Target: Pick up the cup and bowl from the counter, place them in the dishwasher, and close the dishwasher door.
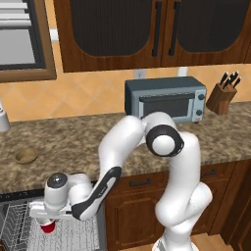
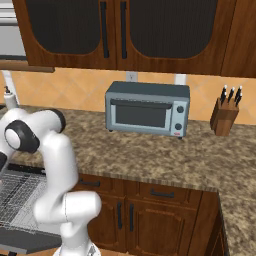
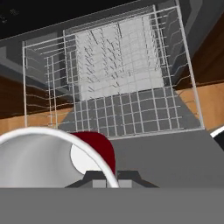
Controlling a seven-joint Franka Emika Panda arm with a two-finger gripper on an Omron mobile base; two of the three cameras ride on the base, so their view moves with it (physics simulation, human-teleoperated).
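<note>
Over the dishwasher (image 1: 14, 223) rack | gripper (image 3: 107, 181) clenched on cup (image 1: 47, 226) rim | bowl (image 1: 26, 156) on counter (image 1: 73, 142)

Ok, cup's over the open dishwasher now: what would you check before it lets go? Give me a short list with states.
1. Gripper shut on the cup rim: ok.
2. Dishwasher door down, rack pulled out: ok.
3. Cup above the rack rather than the door: cannot tell; hand view shows the rack ahead of it.
4. Cup upright: ok in left base view.
5. Bowl waiting on the counter, untouched: ok.
</note>
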